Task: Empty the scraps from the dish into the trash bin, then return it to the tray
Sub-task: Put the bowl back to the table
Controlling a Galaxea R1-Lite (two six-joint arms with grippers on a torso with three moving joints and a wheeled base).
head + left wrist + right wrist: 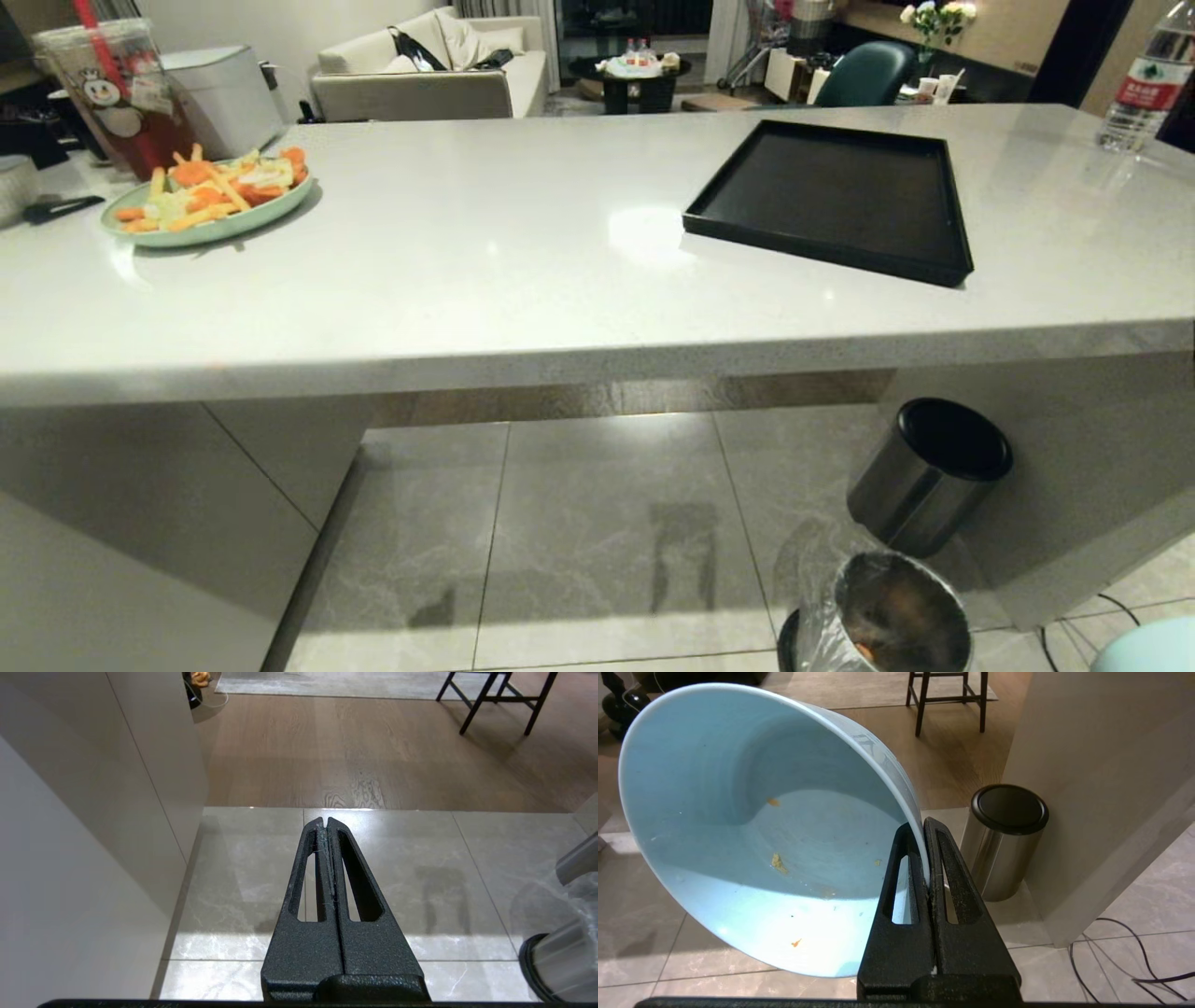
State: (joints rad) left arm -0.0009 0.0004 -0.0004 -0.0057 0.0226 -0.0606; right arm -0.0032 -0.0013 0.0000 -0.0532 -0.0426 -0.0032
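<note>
now | black-topped bin (1004, 840) just beside counter leg (1087, 788) | cables (1125, 956) on floor

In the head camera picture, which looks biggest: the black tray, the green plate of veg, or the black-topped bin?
1. black tray
2. green plate
3. black-topped bin

Plate and bin look close; differing camera distance leaves that unsure.

On my worktop (523, 271) the tray (834, 196) sits upper right of the frame, the plate (201, 224) upper left. Lower right, on the floor (597, 541), the trash bin (887, 621) stands just below the lidded bin (929, 476).
</note>
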